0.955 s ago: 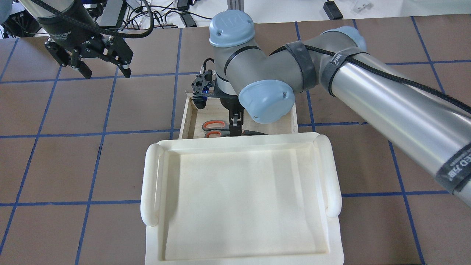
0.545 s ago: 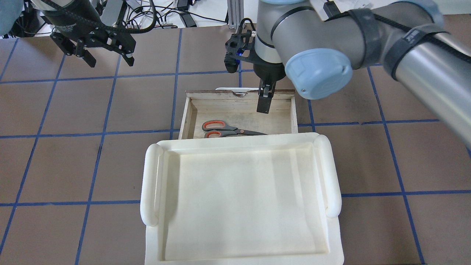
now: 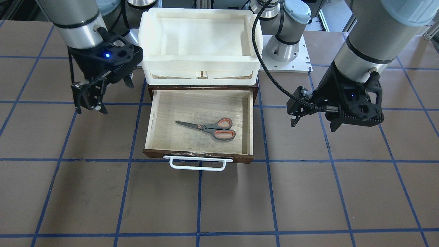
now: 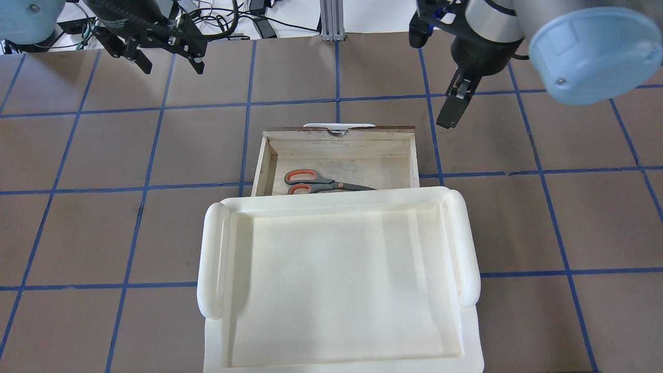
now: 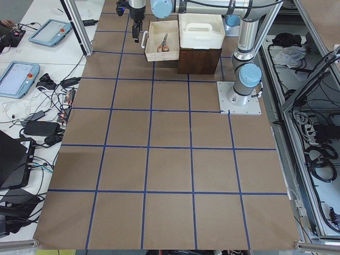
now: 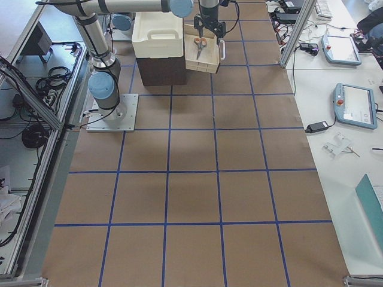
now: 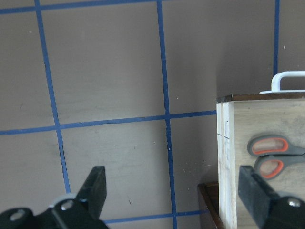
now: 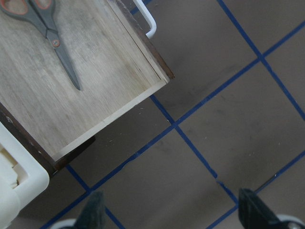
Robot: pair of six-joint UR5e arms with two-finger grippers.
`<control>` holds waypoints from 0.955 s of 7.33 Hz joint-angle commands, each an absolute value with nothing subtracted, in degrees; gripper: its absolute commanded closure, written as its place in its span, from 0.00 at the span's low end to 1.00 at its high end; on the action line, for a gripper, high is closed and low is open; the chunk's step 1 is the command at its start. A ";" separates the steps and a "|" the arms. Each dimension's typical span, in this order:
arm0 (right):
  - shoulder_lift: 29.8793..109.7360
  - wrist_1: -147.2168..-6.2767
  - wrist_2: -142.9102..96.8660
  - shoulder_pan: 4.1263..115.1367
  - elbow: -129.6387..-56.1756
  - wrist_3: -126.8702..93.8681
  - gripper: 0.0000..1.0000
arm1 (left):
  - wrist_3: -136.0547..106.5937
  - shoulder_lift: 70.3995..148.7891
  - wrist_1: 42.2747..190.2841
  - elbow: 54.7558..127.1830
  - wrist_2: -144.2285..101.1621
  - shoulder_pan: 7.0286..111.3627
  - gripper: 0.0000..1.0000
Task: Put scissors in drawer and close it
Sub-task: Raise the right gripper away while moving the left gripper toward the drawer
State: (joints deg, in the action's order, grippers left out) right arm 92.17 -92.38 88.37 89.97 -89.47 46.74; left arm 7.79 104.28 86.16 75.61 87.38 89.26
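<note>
We spotted one pair of scissors [image 3: 206, 127] lying inside the single pulled-out drawer [image 3: 150, 127], partly hidden by the white tray [image 4: 211, 259] from overhead. Two claws: left claw [image 4: 172, 68] and right claw [image 8: 170, 217] both gaped wide, empty.

The drawer [image 3: 153, 118], dark brown wood outside and pale plywood inside, stood pulled well out, its white bar handle [image 3: 197, 164] on the front panel facing away from the robot. The scissors [image 3: 210, 128] lay flat on its floor with the dark blades closed. Their grey, orange-lined loops were toward the robot's left and the tips pointed toward its right.
</note>
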 commanded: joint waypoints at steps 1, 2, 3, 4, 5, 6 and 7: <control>94.92 -89.91 89.21 88.68 -89.12 25.51 0.00 | 7.74 109.75 85.26 74.54 87.28 91.83 0.00; 95.01 -89.83 88.60 88.25 -89.12 18.01 0.00 | 7.73 112.56 84.30 73.75 87.28 92.11 0.00; 95.18 -89.74 88.33 88.33 -89.73 17.06 0.00 | 7.56 115.89 81.68 73.57 87.28 92.02 0.00; 95.10 -89.48 87.98 88.68 -90.35 16.96 0.00 | 6.86 118.28 80.17 73.39 87.19 92.46 0.00; 95.18 -89.21 88.07 88.68 -90.44 8.00 0.00 | 6.59 120.21 80.07 72.34 85.80 92.98 0.00; 95.45 -89.21 88.07 88.86 -90.44 -0.44 0.00 | 5.98 122.24 80.07 71.03 84.82 93.34 0.00; 95.01 -89.64 89.20 88.77 -90.53 -0.09 0.00 | 5.89 123.47 80.16 70.23 84.81 93.60 0.00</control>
State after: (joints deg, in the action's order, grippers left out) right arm 95.24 -89.35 88.32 88.76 -90.41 3.67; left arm 6.23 121.42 80.21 71.44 85.33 93.19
